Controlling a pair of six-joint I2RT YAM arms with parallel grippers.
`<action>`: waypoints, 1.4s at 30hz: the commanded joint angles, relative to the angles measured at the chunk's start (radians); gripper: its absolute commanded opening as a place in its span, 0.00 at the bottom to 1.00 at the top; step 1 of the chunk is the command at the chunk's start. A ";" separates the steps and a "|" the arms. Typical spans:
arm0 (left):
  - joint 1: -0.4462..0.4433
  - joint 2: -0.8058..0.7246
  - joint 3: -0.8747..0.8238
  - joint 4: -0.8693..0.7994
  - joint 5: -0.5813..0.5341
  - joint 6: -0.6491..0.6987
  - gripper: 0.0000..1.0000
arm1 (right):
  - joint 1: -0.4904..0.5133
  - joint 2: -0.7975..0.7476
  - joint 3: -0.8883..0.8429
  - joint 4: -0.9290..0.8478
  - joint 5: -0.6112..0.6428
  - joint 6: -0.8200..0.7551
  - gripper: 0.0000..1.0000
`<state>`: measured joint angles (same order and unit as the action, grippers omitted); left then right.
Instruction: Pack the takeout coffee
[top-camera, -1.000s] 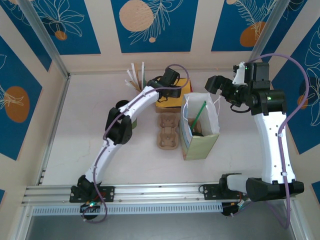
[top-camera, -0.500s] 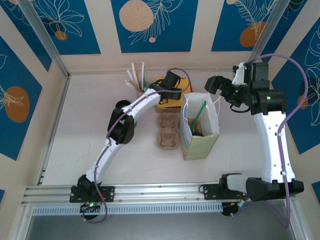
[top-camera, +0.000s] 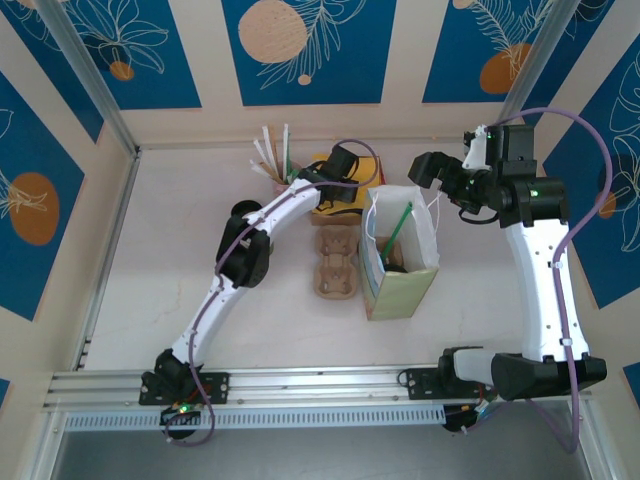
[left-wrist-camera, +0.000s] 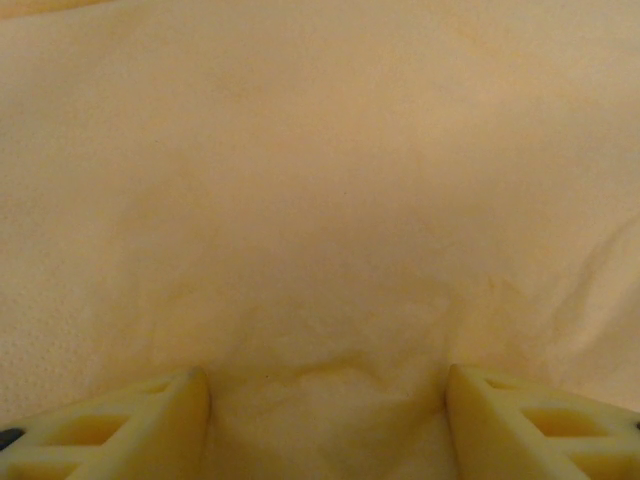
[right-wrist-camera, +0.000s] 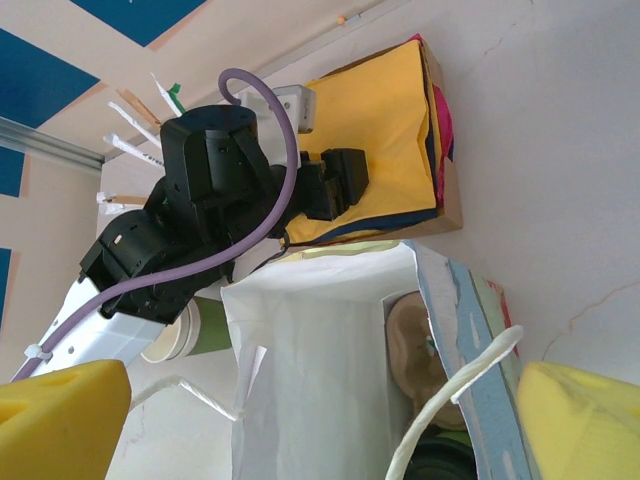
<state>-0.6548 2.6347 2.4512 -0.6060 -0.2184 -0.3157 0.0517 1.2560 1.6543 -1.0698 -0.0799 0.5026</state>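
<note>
The takeout coffee stands deep in the white paper bag, with just its black lid showing. My right gripper hovers open above the bag's mouth, near its far right corner, and holds nothing. My left gripper is down on a stack of yellow napkins behind the bag. Its fingers are spread, both tips press into the top napkin, and a small wrinkle has risen between them.
The napkins lie in a shallow cardboard box. A tan cup carrier sits on the table left of the bag, and another tan moulded piece is inside it. A lidless green cup and a cup of straws stand nearby.
My left gripper has moved down onto the yellow napkins and its fingers have drawn a little closer together. The right arm has stayed still.
</note>
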 joint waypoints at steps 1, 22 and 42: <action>0.014 0.031 0.028 -0.024 0.006 0.006 0.61 | -0.004 0.003 -0.011 -0.005 -0.020 0.002 0.99; 0.020 -0.045 0.028 -0.055 -0.015 0.023 0.26 | -0.005 -0.004 -0.021 0.001 -0.031 0.022 0.99; 0.025 -0.107 0.028 -0.064 0.002 0.029 0.09 | 0.028 -0.003 -0.018 0.005 -0.013 0.045 0.99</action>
<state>-0.6430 2.5664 2.4546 -0.6437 -0.2180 -0.2970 0.0715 1.2606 1.6394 -1.0626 -0.0864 0.5335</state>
